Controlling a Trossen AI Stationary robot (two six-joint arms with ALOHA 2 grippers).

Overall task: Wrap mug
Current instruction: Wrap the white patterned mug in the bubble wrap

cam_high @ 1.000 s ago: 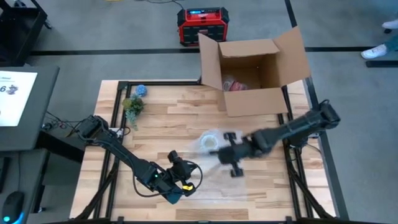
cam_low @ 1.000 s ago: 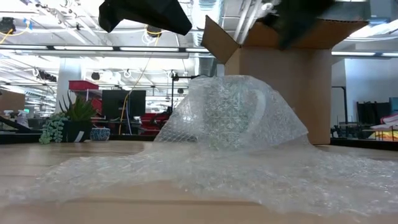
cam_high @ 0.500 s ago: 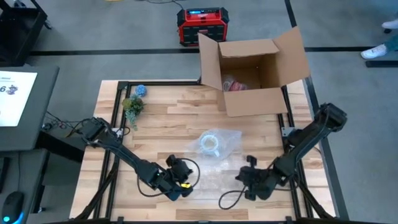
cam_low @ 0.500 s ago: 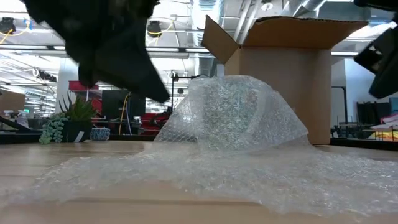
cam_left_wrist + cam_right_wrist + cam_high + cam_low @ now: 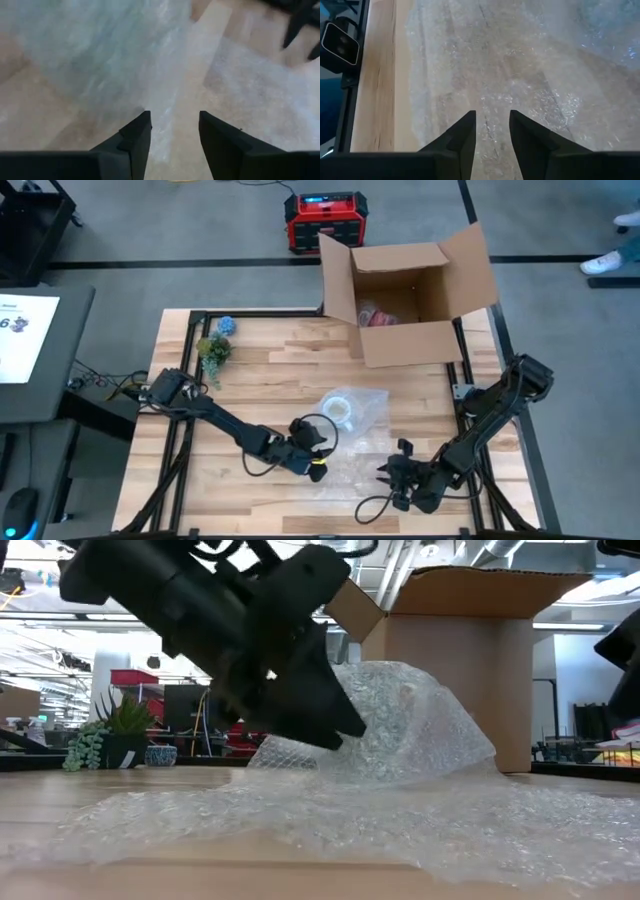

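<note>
Desk [image 5: 260,370] of pale wood planks fills the middle of the high view, with an open cardboard box [image 5: 405,290] standing at its far right edge. Bubble wrap [image 5: 350,445] lies spread over the near centre of the desk, its far part folded up over the mug [image 5: 340,410], which sits upright under it, just right of centre. In the low view the mug [image 5: 385,720] shows as a pale hump beneath the wrap.

Left gripper [image 5: 315,465] reaches in from the left and hangs low over the wrap's left edge, just near and left of the mug; its fingers [image 5: 135,135] stand a small way apart with nothing between them, the wrap lying below. Right gripper [image 5: 393,478] sits at the wrap's near right corner, near and right of the mug and apart from it; its fingers [image 5: 462,135] are also slightly parted and empty, pointing across the flat sheet.

A small plant [image 5: 213,348] stands at the desk's far left.
</note>
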